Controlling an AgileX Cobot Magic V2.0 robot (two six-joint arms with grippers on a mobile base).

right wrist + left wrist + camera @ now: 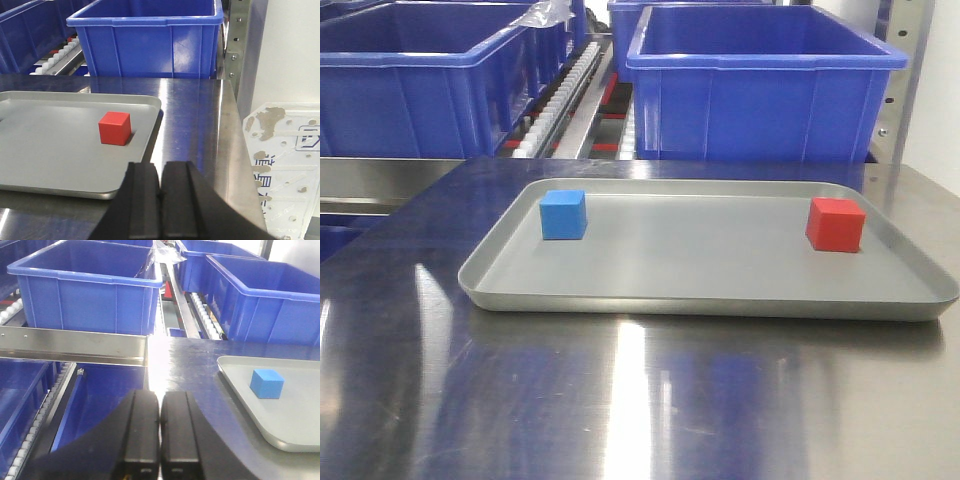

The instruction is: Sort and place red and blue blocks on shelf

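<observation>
A blue block (pixel 563 214) rests at the left end of a shallow grey tray (pixel 710 296), and a red block (pixel 835 224) rests at its right end. The left wrist view shows the blue block (pixel 267 383) ahead and to the right of my left gripper (pixel 160 412), which is shut and empty. Ahead and to the left of my right gripper (pixel 160 185), also shut on nothing, lies the red block (pixel 114 128). The shelf (pixel 75 342) with its steel rail and white rollers (pixel 560 100) stands behind the table. Neither gripper appears in the front view.
Large blue bins (pixel 760 85) (pixel 415 85) sit on the shelf rollers behind the tray. More blue bins (pixel 20 390) occupy a lower level at the left. The steel tabletop (pixel 640 400) ends at the right (pixel 235 150), beside a perforated upright (pixel 239 30).
</observation>
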